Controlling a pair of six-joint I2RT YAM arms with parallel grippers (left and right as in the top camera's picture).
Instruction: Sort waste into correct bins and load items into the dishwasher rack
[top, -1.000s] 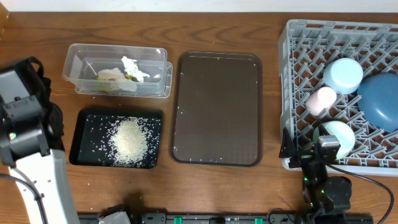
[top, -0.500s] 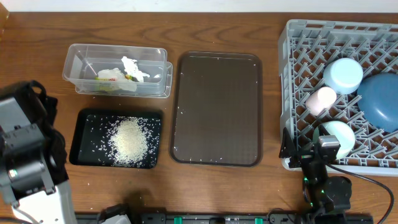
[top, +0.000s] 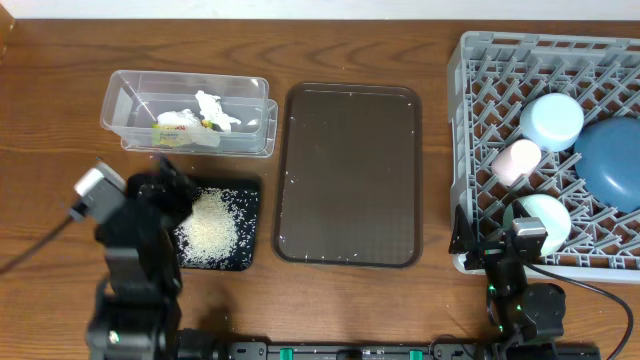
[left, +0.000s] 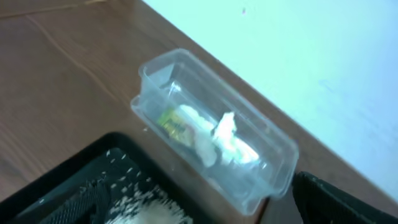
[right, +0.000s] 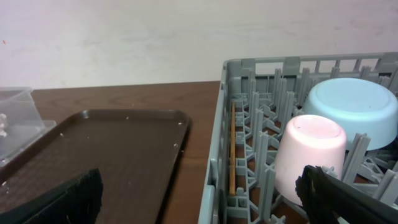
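The left hand (left: 202, 198), spread wide and holding nothing, hangs over the black tray (top: 250, 232) at lower left, where the rice (top: 212, 228) lies heaped. Above it, the clear tub (top: 118, 108) holds the tissue (top: 210, 104) and the wrapper (top: 176, 122). At right, the rack (top: 470, 120) carries the pink cup (top: 517, 158), pale-blue bowl (top: 552, 120), blue plate-bowl (top: 612, 165), mint-green bowl (top: 545, 215) and chopstick (right: 233, 146); the right hand (right: 199, 196), equally wide and empty, sits by the rack's lower left corner.

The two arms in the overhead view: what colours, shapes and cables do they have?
The left arm is black and blocky, with a light grey box near its tip and a dark cable leading off sideways. The right arm is black too, with a small grey block, green lights and a thin black cable. Its fingers are black.
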